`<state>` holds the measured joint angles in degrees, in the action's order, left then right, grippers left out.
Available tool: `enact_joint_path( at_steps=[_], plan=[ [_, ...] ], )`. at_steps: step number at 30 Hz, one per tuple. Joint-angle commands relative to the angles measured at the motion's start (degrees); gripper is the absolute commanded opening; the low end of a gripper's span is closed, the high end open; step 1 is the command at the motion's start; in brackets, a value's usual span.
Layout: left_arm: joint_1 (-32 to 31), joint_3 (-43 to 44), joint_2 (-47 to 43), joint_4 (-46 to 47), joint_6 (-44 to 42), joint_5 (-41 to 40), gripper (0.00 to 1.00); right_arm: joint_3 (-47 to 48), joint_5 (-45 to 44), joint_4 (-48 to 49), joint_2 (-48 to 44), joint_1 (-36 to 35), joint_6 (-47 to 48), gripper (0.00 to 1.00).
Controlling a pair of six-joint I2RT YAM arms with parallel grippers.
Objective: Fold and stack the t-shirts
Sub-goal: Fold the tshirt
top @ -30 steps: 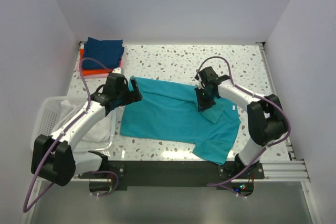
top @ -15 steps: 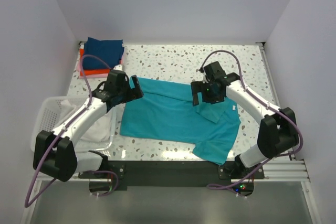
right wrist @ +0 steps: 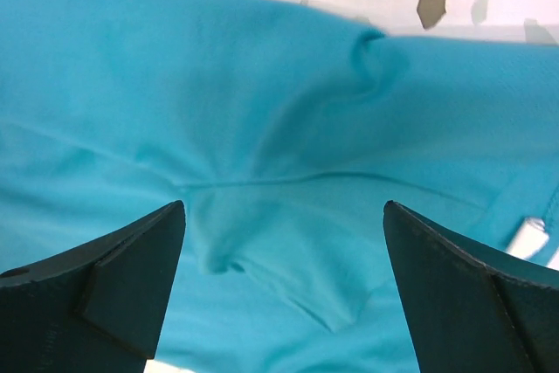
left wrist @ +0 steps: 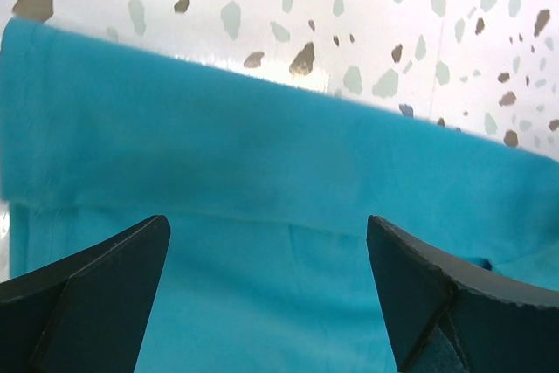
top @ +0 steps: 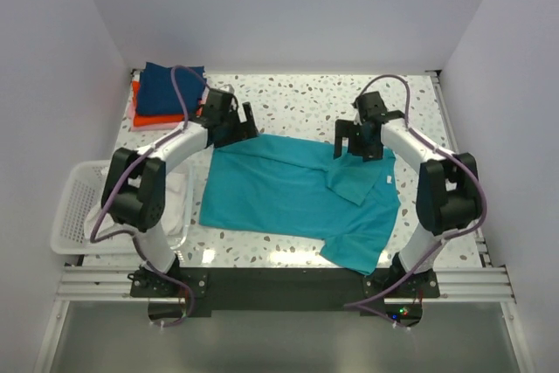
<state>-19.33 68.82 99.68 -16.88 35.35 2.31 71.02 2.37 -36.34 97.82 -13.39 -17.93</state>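
Speckled table (top: 297, 98): teal t-shirt (top: 279, 189), white basket (top: 74, 189) of pale cloth (top: 177, 198), left claw (top: 247, 120) and right claw (top: 351, 148) spread.

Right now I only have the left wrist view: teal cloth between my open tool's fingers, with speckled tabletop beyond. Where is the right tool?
Observer: The right tool hovers open over the far right edge of the teal cloth t-shirt and holds nothing.
Operator: Is the shirt lying flat?
Observer: Not fully. One sleeve is folded in over the body, just nearer than the right tool.
Operator: Where is the finished stack?
Observer: In the far left corner of the white speckled table. A navy blue folded cloth t-shirt lies on top of an orange-red folded one.
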Motion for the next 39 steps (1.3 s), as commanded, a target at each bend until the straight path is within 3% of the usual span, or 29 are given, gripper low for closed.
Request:
enact_joint_path(
  at_steps=[1, 6, 22, 39],
  plan=[
    [0.1, 6.8, 6.0, 1.5, -2.0, -0.6, 1.0, 3.9, -2.2, 1.3, 3.4, 0.5, 0.3, 0.99],
    [1.7, 7.4, 10.8, 0.6, -1.1, -1.9, 1.0, 4.1, -6.1, 2.5, 7.6, 3.3, 0.3, 0.99],
    [4.3, 7.3, 16.6, 1.6, -0.7, -0.4, 1.0, 7.5, -2.5, 6.8, 19.8, 11.8, 1.7, 0.99],
    [5.5, 29.4, 29.3, -6.1, -2.7, 0.3, 1.0, 28.4, -0.5, 0.1, 28.7, 13.1, 4.6, 0.99]
  ],
)
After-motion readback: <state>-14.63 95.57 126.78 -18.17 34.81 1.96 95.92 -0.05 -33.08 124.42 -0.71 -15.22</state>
